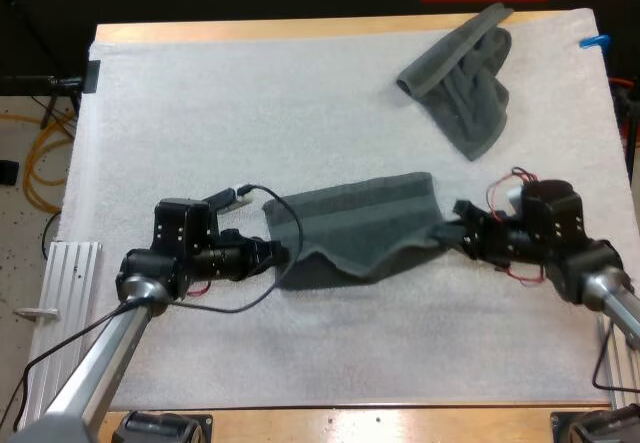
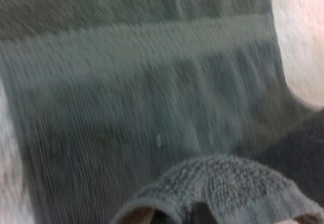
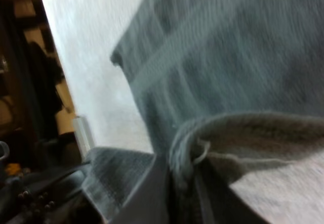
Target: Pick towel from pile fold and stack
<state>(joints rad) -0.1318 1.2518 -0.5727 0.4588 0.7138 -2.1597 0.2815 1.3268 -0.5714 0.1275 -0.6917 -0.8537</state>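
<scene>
— Two claws where, over white mat?
— Clamped shut on towel, strung between left claw and right claw (crumpled towel well beyond right claw).
— Advice?
— Keep tension even; lift together, fold flat.

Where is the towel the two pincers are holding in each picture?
High view: the held towel spans mid-mat between left pincer and right pincer.
Left wrist view: it spreads beyond the left pincer, edge bunched there.
Right wrist view: it stretches away from the right pincer's grip.
Shared landmark: the towel's paler woven band.
</scene>
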